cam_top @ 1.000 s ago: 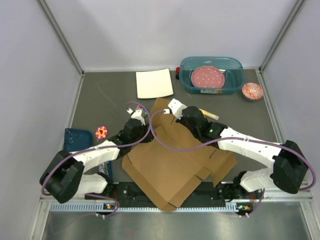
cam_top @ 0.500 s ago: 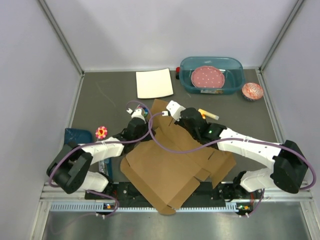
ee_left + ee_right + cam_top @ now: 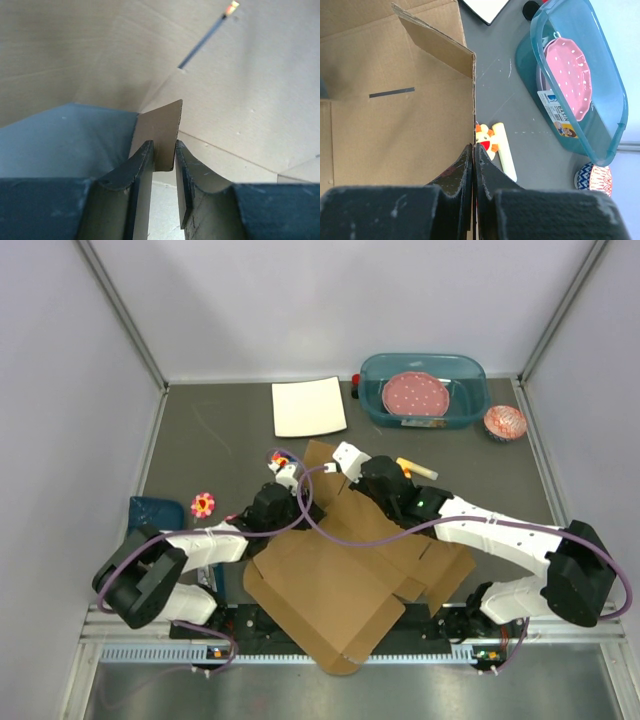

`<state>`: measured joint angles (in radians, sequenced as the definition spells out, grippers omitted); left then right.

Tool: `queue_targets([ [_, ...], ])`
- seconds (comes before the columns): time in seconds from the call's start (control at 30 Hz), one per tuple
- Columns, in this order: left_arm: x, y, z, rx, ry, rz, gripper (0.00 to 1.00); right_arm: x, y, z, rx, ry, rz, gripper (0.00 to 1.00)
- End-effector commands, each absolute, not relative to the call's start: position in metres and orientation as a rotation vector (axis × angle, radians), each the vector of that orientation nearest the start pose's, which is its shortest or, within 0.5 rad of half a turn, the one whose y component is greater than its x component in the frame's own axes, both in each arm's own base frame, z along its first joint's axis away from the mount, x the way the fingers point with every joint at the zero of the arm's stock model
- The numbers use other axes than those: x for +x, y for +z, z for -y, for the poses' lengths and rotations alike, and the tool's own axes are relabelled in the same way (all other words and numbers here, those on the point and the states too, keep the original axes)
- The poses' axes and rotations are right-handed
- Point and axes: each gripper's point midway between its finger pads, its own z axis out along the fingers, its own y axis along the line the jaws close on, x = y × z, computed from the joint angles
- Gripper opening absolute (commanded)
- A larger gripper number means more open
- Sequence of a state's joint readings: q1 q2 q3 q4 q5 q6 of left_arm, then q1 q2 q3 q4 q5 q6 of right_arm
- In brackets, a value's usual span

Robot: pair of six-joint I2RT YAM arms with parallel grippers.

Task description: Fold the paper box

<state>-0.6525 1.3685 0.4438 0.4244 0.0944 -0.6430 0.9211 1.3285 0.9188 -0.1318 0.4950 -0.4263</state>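
Top external view: left hand [image 3: 163, 149] has slid inward onto the plain brown corrugated cardboard paper box [image 3: 330, 580], flanking a flap [image 3: 161, 125], grip unclear; right hand [image 3: 473, 149] stays pinching its upright wall, so folding can begin

Desk [image 3: 210, 440]: grey.
Far side: white sheet [image 3: 309, 407], teal tub [image 3: 425, 358] and patterned cup [image 3: 505, 423] are set.
Centre: paper box [image 3: 335, 585] is spread.
Left: flower toy [image 3: 203, 504] is laid.

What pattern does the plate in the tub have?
The plate is pink with white dots; right wrist view.
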Motion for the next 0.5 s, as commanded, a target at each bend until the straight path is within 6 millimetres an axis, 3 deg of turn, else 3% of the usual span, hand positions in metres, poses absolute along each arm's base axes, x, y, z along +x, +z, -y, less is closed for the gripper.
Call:
queue_targets([
  [0.0,0.251,0.097,0.286,0.267,-1.01,-2.054,0.29,0.303,0.207,-0.254,-1.011,-0.151,-1.714,0.0],
  [0.2,0.237,0.089,0.294,0.335,-1.003,-2.074,0.34,0.299,0.205,-0.254,-1.052,-0.207,-1.697,0.0],
  [0.47,0.248,0.14,0.275,0.308,-0.884,-1.989,0.45,0.297,0.213,-0.242,-1.079,-0.316,-1.659,0.0],
])
